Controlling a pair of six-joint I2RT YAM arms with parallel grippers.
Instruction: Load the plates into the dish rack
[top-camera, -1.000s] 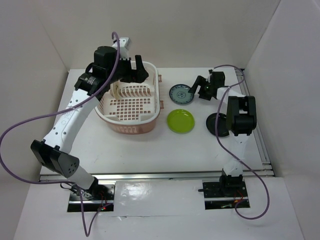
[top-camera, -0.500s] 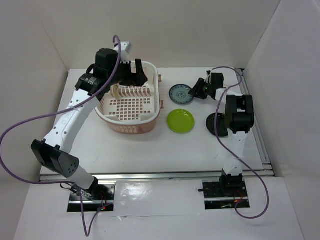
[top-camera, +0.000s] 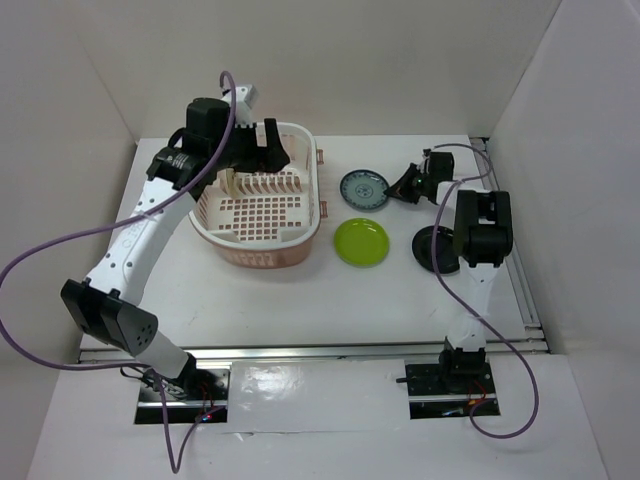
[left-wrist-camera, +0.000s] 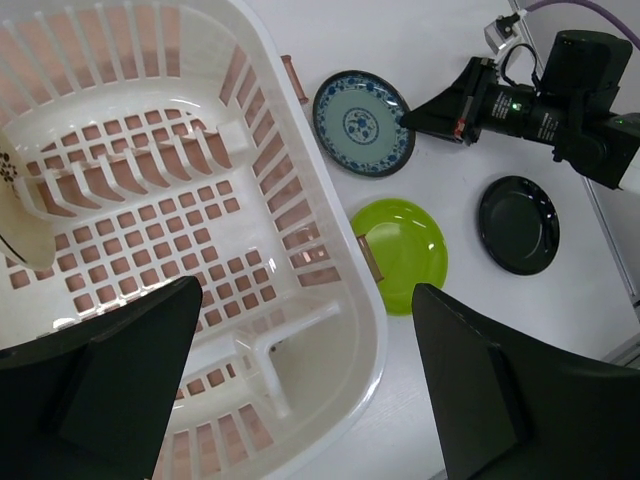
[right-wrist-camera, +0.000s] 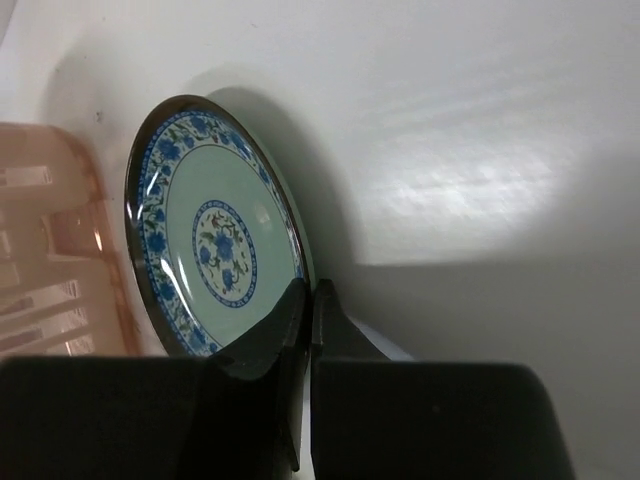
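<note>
The blue-green patterned plate (top-camera: 362, 187) (right-wrist-camera: 215, 240) lies on the table right of the dish rack (top-camera: 265, 255). My right gripper (top-camera: 396, 189) (right-wrist-camera: 308, 290) is shut on its right rim, one finger over the edge and one under. The lime green plate (top-camera: 362, 241) (left-wrist-camera: 405, 250) and the glossy black plate (top-camera: 430, 248) (left-wrist-camera: 517, 224) lie flat nearer the front. The cream plate (left-wrist-camera: 15, 215) stands on edge among the rack's ribs at the left end. My left gripper (top-camera: 264, 148) (left-wrist-camera: 308, 290) hangs open above the rack (left-wrist-camera: 375, 320), holding nothing.
White walls enclose the table at the back and on both sides. A purple cable (top-camera: 60, 250) loops from the left arm over the table's left part. The right arm's elbow (top-camera: 480, 225) partly overhangs the black plate.
My right gripper has closed from wide open onto the patterned plate's rim. The left gripper has drifted slightly over the rack and stayed open.
</note>
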